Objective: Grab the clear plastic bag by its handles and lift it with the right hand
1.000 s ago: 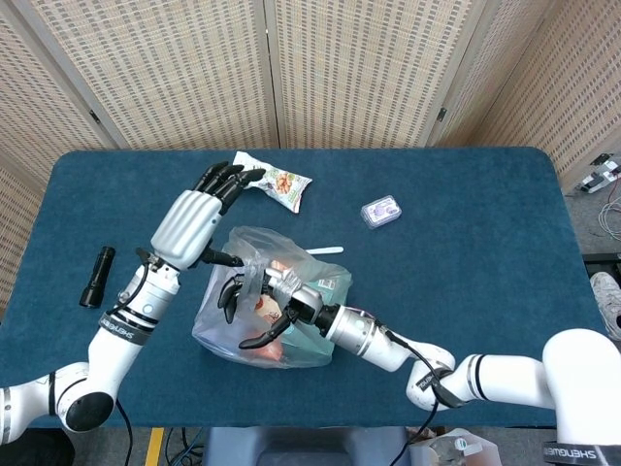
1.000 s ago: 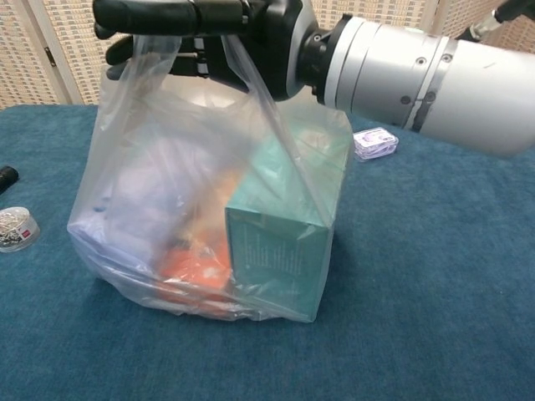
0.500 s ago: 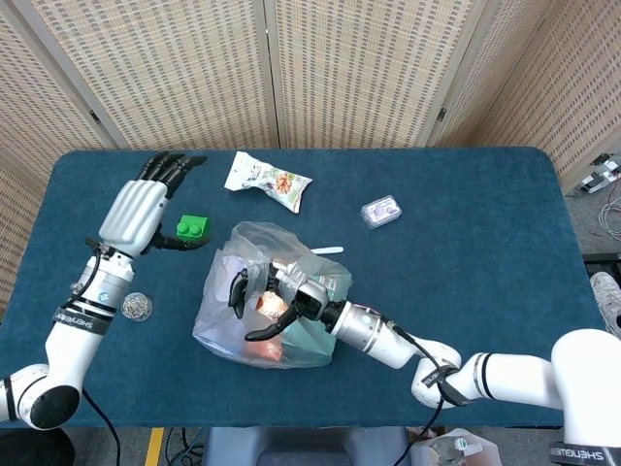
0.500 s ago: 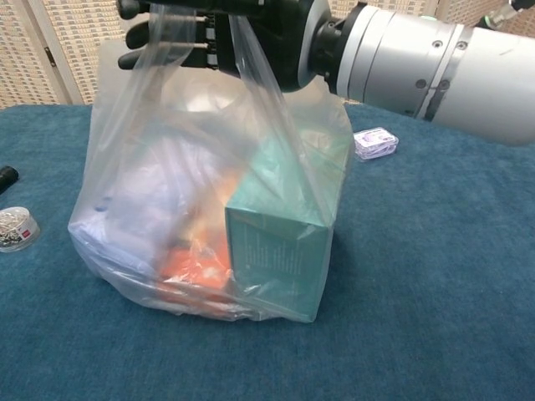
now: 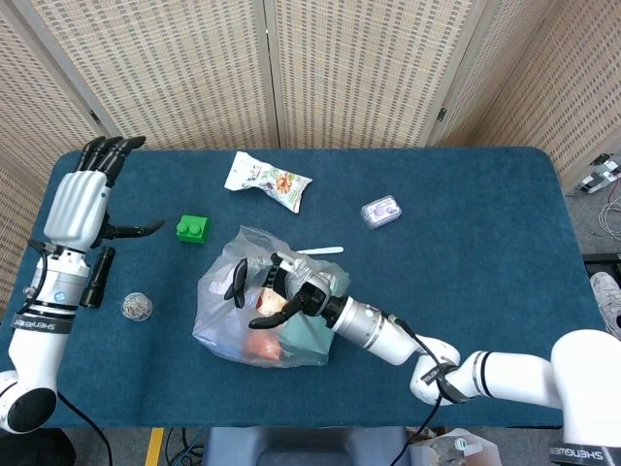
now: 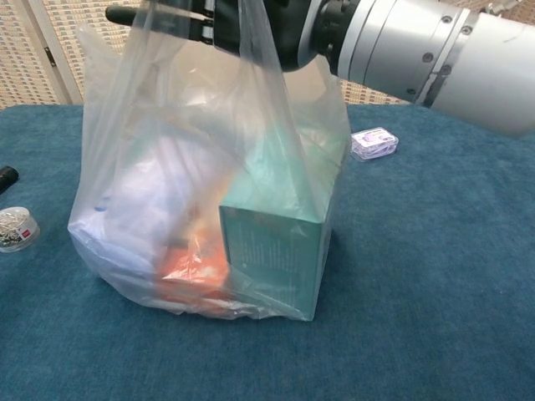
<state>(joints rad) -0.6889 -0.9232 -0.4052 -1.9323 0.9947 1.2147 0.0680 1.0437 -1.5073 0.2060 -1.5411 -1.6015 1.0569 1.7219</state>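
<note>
The right hand grips the clear plastic bag by its handles (pulled taut).

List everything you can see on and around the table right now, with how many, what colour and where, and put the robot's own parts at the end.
Clear plastic bag: one, see-through, near-centre of the table, handles pulled up.
Box: one, teal, inside the bag, right side.
Orange item: one, inside the bag, low down; cannot tell what it is.
Snack packet: one, white with print, far side of the table.
Block: one, green, left of the bag.
Flashlight: one, black, left edge.
Round tub of silver pins or clips: one, clear, near the flashlight.
Small case: one, pale purple, right of centre.
White stick: one, just behind the bag.
Table: one, blue cloth.
Folding screen: beige, behind the table.
Left hand: raised at left, holds nothing.
Right hand: grips the bag handles.
</note>
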